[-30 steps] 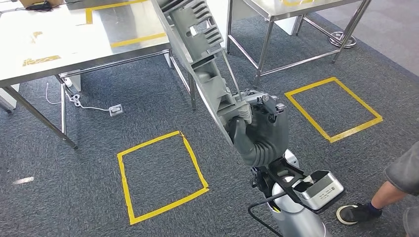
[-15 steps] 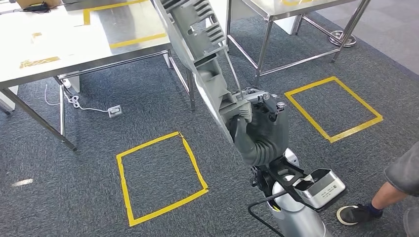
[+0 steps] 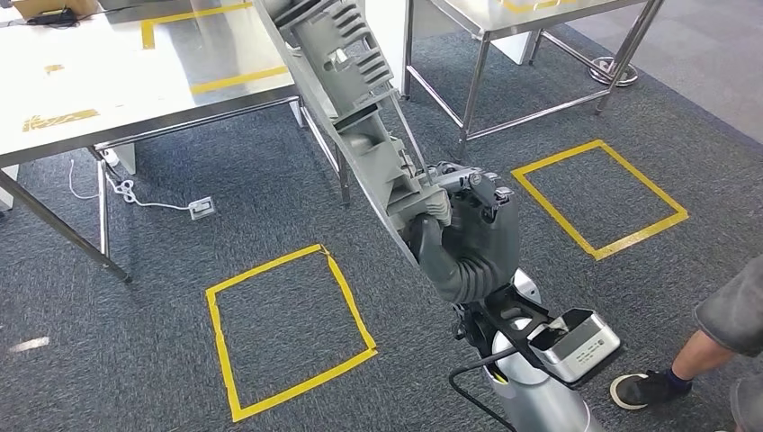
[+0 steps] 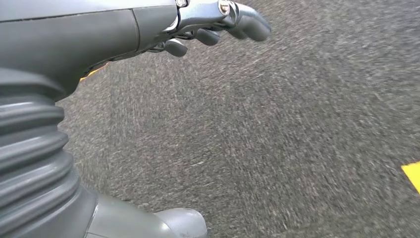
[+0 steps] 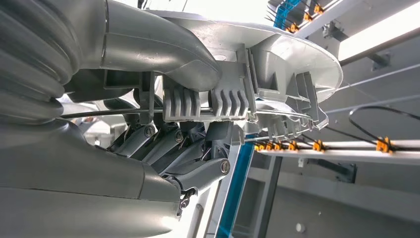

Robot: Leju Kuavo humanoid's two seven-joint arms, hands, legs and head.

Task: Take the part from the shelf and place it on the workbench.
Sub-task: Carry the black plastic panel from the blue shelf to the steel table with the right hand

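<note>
1. Right hand (image 3: 463, 238) — in the head view it sits just right of centre, its fingers (image 5: 190, 158) wrapped around the lower end of the part (image 3: 346, 99), thumb over the ribbed edge. The grip takes only that one end. The rest of the long grey casting runs away toward 11 o'clock, unsupported. My guess is that this is the main risk: the leverage could twist the part in the fingers, or let it slide out.

2. Left hand (image 4: 218, 20) — it hangs over the carpet (image 3: 135, 360) holding nothing, its fingers loosely apart and a little curled. It gives the part no support, so a slip on the right side would likely go uncaught.

3. Person's shoe (image 3: 643, 389) at 4 o'clock, near the robot's base. A dropped or swinging casting could land close to it.

4. Taped squares (image 3: 288, 328) on the carpet at 7 and 2 o'clock. They are flat — no likely snag.

5. Bench (image 3: 117, 85) at 10 to 11 o'clock. The part's far end already reaches over its near right corner, above the steel top. If the arm comes down too soon, the casting may strike the edge or a leg rather than lie flat. If it lands near the corner, it may tip off.

6. Second bench (image 3: 504, 18) at 1 o'clock, close to the part's far end. A wide swing could clip its frame.
</note>
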